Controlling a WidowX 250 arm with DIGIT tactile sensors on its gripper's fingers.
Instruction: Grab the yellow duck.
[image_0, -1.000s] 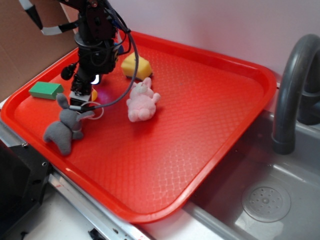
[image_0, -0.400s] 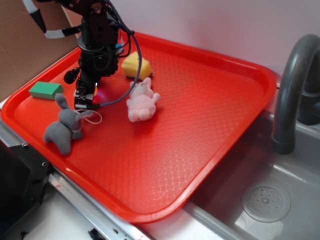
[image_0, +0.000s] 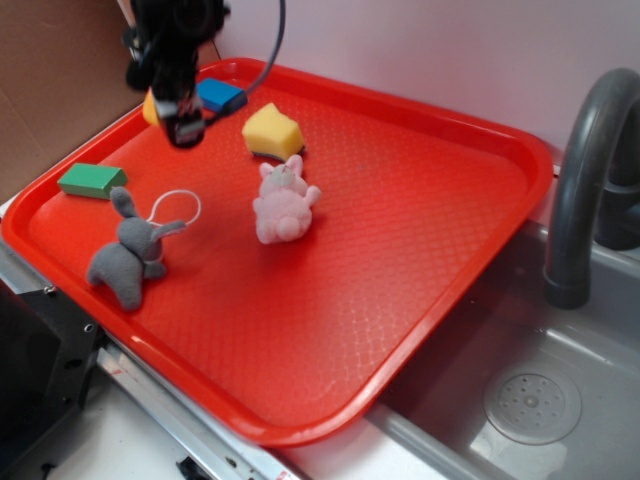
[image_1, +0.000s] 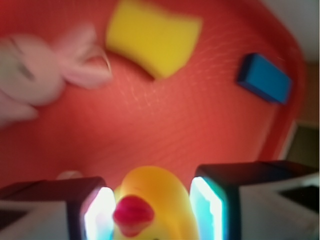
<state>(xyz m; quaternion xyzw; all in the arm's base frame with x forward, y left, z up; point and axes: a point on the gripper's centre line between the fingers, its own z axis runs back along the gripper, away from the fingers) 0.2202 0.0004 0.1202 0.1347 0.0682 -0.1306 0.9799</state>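
Note:
The yellow duck (image_1: 150, 202), glossy with a red beak, sits between my two fingers in the wrist view. In the exterior view only a small yellow-orange part of the duck (image_0: 150, 108) shows beside the fingers. My gripper (image_0: 184, 128) is shut on the duck and holds it well above the far left part of the red tray (image_0: 420, 250). The same gripper (image_1: 152, 210) fills the bottom of the wrist view, with the tray floor far below it.
On the tray lie a pale-yellow sponge wedge (image_0: 272, 131), a blue block (image_0: 220, 96), a green block (image_0: 92, 181), a pink plush bunny (image_0: 282, 203) and a grey plush bunny (image_0: 130, 255). A grey sink with a faucet (image_0: 590, 180) is to the right.
My gripper has risen from the tray floor near the grey bunny, up and toward the back, carrying the duck. The blue block, hidden by the arm before, is now in view.

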